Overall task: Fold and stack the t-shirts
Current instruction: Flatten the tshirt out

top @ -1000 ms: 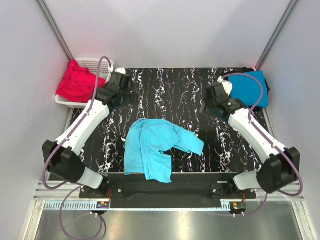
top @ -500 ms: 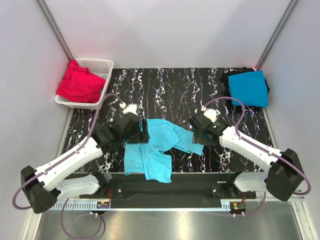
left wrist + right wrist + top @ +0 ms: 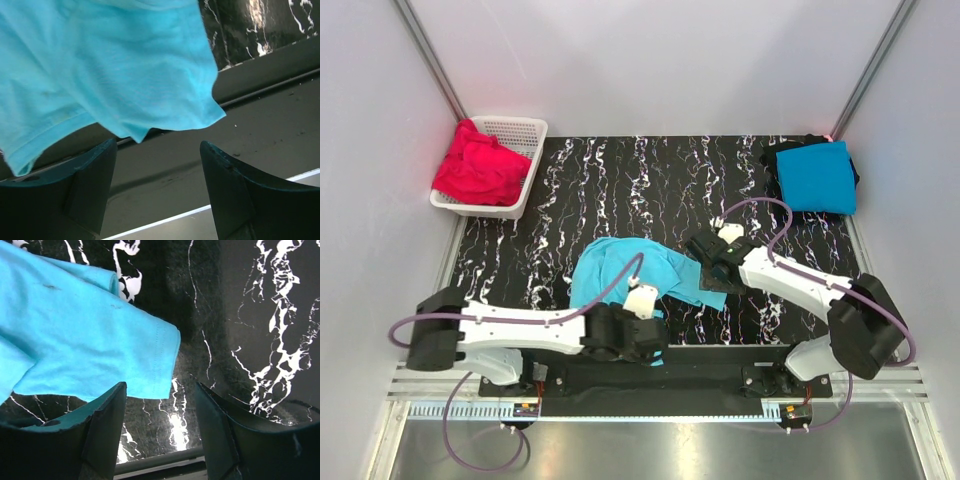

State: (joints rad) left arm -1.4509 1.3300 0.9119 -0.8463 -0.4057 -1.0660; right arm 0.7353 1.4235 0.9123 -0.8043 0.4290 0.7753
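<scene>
A light turquoise t-shirt (image 3: 620, 275) lies crumpled at the table's front middle, its near hem hanging over the edge. My left gripper (image 3: 645, 345) is low over that near hem; in the left wrist view it (image 3: 156, 147) is open and empty, just below the hem (image 3: 110, 65). My right gripper (image 3: 700, 262) is over the shirt's right sleeve; in the right wrist view it (image 3: 160, 387) is open and empty, with the sleeve end (image 3: 90, 340) just beyond the fingers. A deeper blue t-shirt (image 3: 817, 176) lies folded on a black one (image 3: 772, 158) at the back right. Red t-shirts (image 3: 475, 165) fill the basket.
The white lattice basket (image 3: 525, 130) stands at the back left corner. The black marbled table (image 3: 650, 180) runs between grey side walls. Its front edge and a dark rail (image 3: 260, 100) lie right under my left gripper.
My left arm swung from the back left by the basket down to the shirt's near hem. My right arm came from the back right in to the shirt's right sleeve.
</scene>
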